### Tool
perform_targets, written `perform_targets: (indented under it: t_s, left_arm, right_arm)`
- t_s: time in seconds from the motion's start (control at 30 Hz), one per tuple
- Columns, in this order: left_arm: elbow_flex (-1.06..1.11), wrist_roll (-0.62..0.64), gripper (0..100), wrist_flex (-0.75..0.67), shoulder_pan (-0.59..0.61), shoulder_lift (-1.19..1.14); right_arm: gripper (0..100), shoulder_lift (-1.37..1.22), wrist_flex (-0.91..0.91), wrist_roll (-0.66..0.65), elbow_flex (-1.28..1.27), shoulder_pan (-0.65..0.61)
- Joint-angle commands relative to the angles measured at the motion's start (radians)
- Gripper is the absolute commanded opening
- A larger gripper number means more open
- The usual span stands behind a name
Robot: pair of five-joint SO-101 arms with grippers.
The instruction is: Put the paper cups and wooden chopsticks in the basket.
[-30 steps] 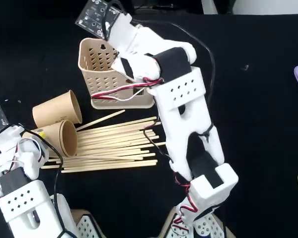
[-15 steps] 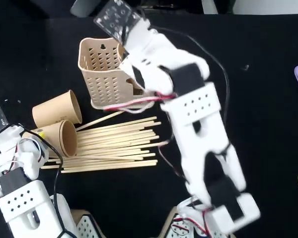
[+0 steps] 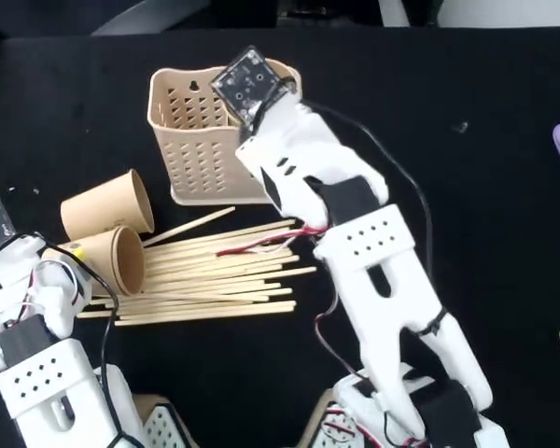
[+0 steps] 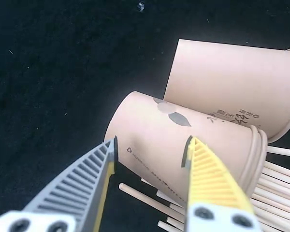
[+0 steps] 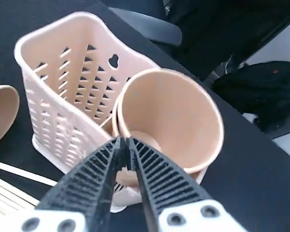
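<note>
Black counter (image 3: 504, 187), basket (image 3: 182, 140) at 11 o'clock holding nested cups (image 5: 169, 121), right pincer (image 5: 124, 145) clenched empty above them, two loose cups (image 3: 107, 205) lying at 9 o'clock, left pincer (image 4: 151, 147) released astride one, chopsticks (image 3: 215, 271) heaped at 8 o'clock, black bag (image 5: 266, 92) in room behind

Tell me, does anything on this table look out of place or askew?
Yes. A paper cup and a second cup lie on their sides beside a loose pile of wooden chopsticks, outside the basket. A third cup, inside the basket, leans instead of standing straight.
</note>
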State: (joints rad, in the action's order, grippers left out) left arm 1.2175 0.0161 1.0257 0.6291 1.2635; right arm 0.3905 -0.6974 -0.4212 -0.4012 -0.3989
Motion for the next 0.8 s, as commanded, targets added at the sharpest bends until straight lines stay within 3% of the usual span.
perform_targets:
  t_s: [0.0,0.3,0.6,0.77]
  left_arm:
    - [-0.005,0.005,24,-0.012,-0.01,0.006]
    - [-0.005,0.005,24,-0.009,-0.01,0.006]
    - [-0.005,0.005,24,-0.012,-0.01,0.006]
    - [-0.005,0.005,24,-0.009,-0.01,0.006]
  right_arm:
    - [1.1,0.051,0.031,0.009,-0.016,0.028]
    - [1.1,0.067,0.02,0.012,0.062,0.028]
    - [1.1,0.154,-0.083,0.132,0.188,0.003]
    - [1.1,0.102,0.005,0.127,0.085,0.025]
